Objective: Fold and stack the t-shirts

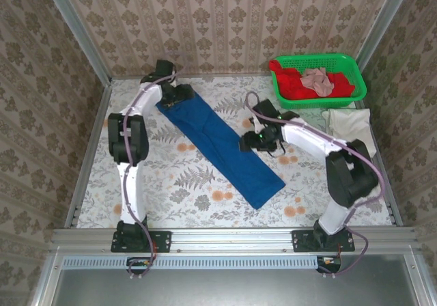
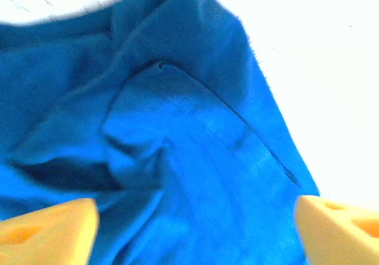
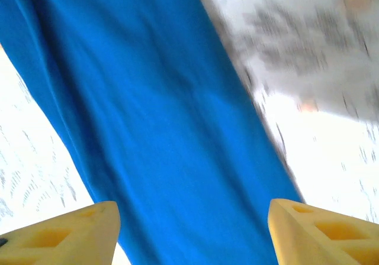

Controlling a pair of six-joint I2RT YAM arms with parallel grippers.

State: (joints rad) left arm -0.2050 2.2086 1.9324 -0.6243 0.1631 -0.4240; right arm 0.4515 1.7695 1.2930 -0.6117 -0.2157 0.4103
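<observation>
The royal-blue t-shirt (image 1: 222,145) lies folded into a long strip, running diagonally from the far left toward the near right of the table. My left gripper (image 1: 175,95) hovers over its far end, and in the left wrist view it (image 2: 195,217) stands open above rumpled blue cloth (image 2: 177,135) with nothing pinched. My right gripper (image 1: 247,142) is at the strip's right edge near the middle. The right wrist view shows it (image 3: 192,223) open, its yellow fingers straddling the smooth blue cloth (image 3: 154,111). A cream-white t-shirt (image 1: 349,125) lies at the table's right side.
A green lattice basket (image 1: 317,61) stands at the back right, holding red cloth (image 1: 293,84) and a pinkish cloth (image 1: 317,80). The floral table cover (image 1: 184,183) is bare near the front. Patterned walls close in the back and sides.
</observation>
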